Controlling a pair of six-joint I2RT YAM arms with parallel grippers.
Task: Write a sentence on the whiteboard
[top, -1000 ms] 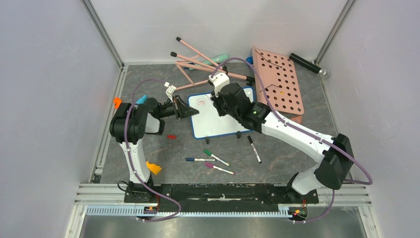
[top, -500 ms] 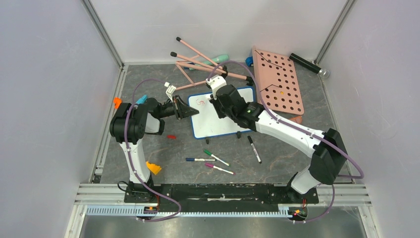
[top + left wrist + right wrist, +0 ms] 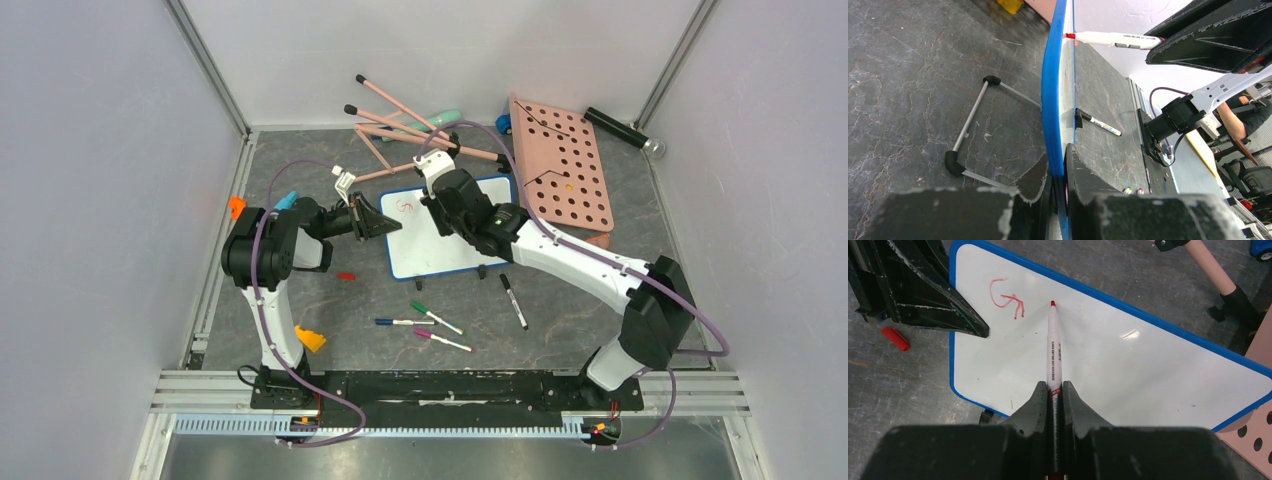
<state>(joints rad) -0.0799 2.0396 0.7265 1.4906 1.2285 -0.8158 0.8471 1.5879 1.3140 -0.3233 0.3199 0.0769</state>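
1. Top view: whiteboard sits mid-table, its far right corner just beside the pink pegboard. Left gripper is at the board's left edge. Right gripper is over the top-left area. Spare markers lie nearer the bases.
2. Left wrist: fingers clamped on the blue rim, one pad on each face. The board stands on a thin wire foot. Red marker tip is right at the white face.
3. Right wrist: fingers clenched on the red marker's barrel, tip just right of the first red letter. Tip contact vs. a hair off: can't tell from this angle. The sentence is one letter in, so almost all of it is left. Red cap lies off the board's left side.
4. Handling, my read: the board is light, thin, stiff and slick-faced. On that foot it'll likely skid or rock under pen pressure. Hold it by the rim, clear of the writing area, and keep the pen force light.
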